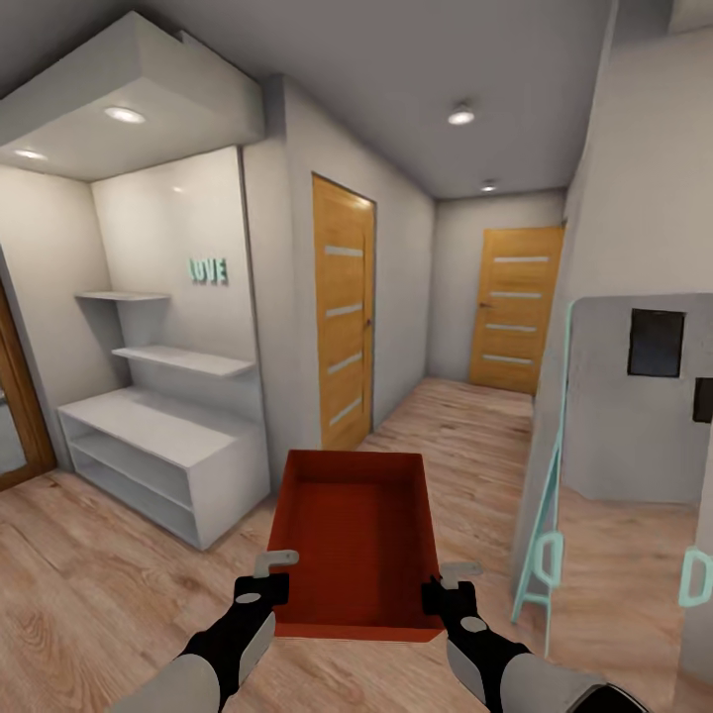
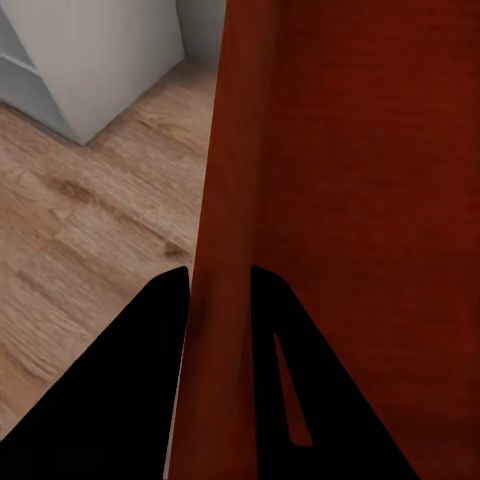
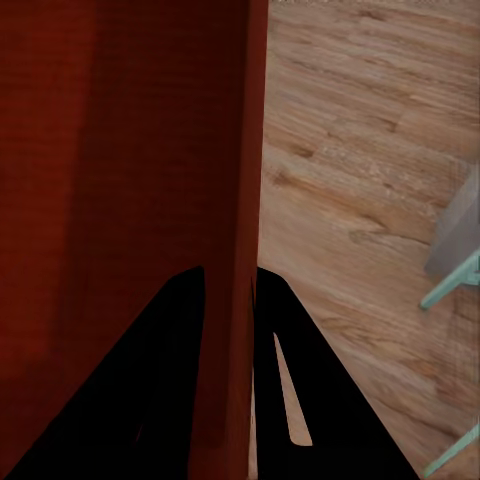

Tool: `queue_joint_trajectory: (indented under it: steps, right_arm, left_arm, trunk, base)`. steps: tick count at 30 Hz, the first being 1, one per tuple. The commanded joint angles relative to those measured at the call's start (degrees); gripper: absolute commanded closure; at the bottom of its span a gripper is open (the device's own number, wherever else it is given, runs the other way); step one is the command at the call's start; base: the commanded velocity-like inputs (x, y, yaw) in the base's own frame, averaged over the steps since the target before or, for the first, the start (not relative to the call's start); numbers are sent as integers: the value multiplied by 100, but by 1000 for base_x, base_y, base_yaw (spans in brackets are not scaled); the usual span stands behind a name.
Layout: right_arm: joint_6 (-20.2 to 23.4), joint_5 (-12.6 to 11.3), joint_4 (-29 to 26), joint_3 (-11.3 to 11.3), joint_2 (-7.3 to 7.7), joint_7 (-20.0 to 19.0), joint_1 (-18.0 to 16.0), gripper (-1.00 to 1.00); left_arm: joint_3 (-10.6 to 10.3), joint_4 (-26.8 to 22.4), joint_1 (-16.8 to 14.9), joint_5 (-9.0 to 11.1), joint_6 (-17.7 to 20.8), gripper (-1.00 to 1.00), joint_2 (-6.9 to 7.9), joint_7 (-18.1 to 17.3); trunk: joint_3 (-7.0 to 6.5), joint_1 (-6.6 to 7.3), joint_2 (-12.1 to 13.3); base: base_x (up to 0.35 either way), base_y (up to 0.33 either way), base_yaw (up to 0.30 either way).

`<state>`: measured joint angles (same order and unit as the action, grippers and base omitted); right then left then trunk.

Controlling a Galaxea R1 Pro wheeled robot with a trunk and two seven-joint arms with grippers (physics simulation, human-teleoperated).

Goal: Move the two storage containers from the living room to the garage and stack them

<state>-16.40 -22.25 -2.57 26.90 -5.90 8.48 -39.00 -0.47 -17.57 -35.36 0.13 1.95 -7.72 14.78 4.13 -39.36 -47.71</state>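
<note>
The storage container point(image 1: 356, 535) at lower centre is orange-red, its inner bottom finely ribbed. The left tool point(image 1: 265, 574) and right tool point(image 1: 448, 582) are black with black fingers. The floor point(image 1: 99, 584) is light wood plank. At upper centre and right, two doors point(image 1: 344, 307) are honey-orange with pale slits. White shelves point(image 1: 158, 436) stand at left beneath teal letters point(image 1: 209, 269).

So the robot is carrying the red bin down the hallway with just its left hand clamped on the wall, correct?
Not quite: both hands hold it. The left hand is clamped on the left wall of the bin and the right hand on its right wall. The head view shows both; each wrist view shows fingers straddling a wall. The rest stands.
</note>
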Motion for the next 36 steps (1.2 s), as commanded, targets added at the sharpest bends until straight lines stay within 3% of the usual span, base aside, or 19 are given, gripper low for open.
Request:
queue_joint_trajectory:
  steps: [1,11,36]
  right_arm:
    - [-12,-62,11,-44,1,-5,-2,100]
    - [-12,-60,11,-43,1,-4,-2,100]
    - [-12,-66,11,-44,1,-4,-2,100]
  left_arm:
    - [127,-185,-6,-92,25,100,43,42]
    - [127,-185,-6,-92,25,100,43,42]
    - [127,-185,-6,-84,25,100,43,42]
  trunk:
    - [10,-4,-7]
    - [10,-4,-7]
    - [55,-4,-7]
  base:
    - [311,191,0]
    - [311,191,-54]
    - [312,153,-278]
